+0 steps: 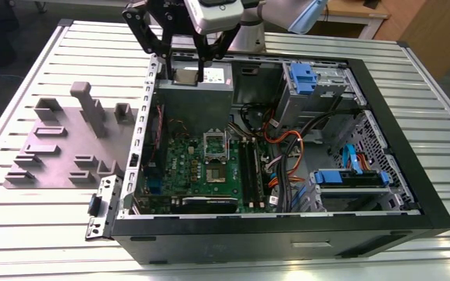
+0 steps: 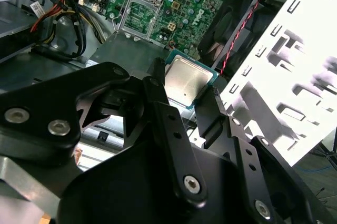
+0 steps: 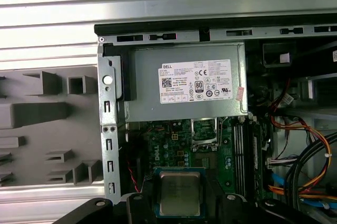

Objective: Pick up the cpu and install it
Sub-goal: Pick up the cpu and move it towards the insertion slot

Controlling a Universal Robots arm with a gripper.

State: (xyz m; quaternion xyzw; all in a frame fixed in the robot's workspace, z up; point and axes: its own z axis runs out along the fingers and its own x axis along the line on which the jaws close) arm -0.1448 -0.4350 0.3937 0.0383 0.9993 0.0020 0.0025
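Observation:
My gripper (image 1: 182,70) hangs over the back of the open computer case, above the power supply (image 1: 194,96), and is shut on the cpu (image 1: 187,75). In both wrist views the cpu (image 2: 187,79) (image 3: 180,193) shows its silvery metal top, lying flat and clamped by its edges between the black fingers (image 2: 155,95). The gripper (image 3: 181,205) holds it clear of the green motherboard (image 1: 186,170). On the board, the silver socket frame (image 1: 215,153) (image 3: 204,132) (image 2: 138,16) lies some way beyond the cpu.
A grey plastic tray (image 1: 61,152) with raised blocks lies on the slatted table at the exterior view's left of the case. Memory slots (image 1: 248,161), orange and black cables (image 1: 283,155) and blue drive bays (image 1: 350,175) crowd the case's other side.

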